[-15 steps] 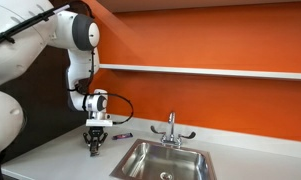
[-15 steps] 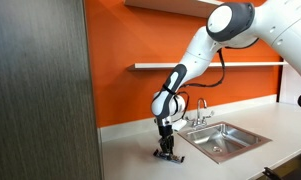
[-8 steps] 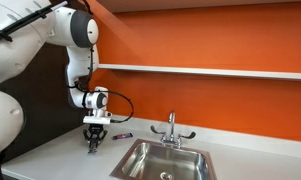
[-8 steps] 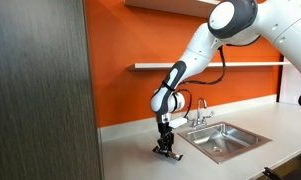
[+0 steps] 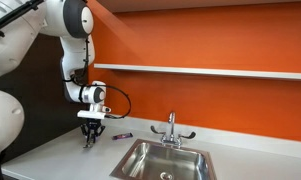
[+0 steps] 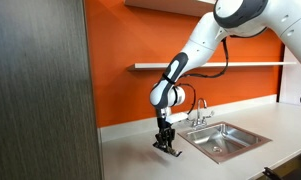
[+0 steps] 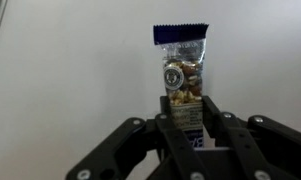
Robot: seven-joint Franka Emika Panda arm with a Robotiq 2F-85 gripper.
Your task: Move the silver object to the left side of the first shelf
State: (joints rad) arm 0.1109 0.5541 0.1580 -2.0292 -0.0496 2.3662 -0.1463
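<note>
In the wrist view my gripper (image 7: 190,122) is shut on the silver object (image 7: 181,65), a small oblong snack bar in a shiny wrapper with a dark blue end, which sticks out beyond the fingertips. In both exterior views the gripper (image 5: 90,135) (image 6: 166,140) hangs pointing down, a little above the white counter at its left part, with the bar's dark end (image 6: 172,147) below the fingers. The first shelf (image 5: 210,71) (image 6: 230,65) is a long thin white shelf on the orange wall, well above the gripper.
A steel sink (image 5: 140,165) (image 6: 240,130) is set in the counter beside the gripper, with a chrome faucet (image 5: 171,128) (image 6: 201,108) behind it. A small purplish stick (image 5: 121,134) lies on the counter near the wall. A dark cabinet wall (image 6: 40,90) stands close by.
The arm has risen and lifted the gripper, with the bar in it, from the counter to a little above it, shifting slightly toward the wall.
</note>
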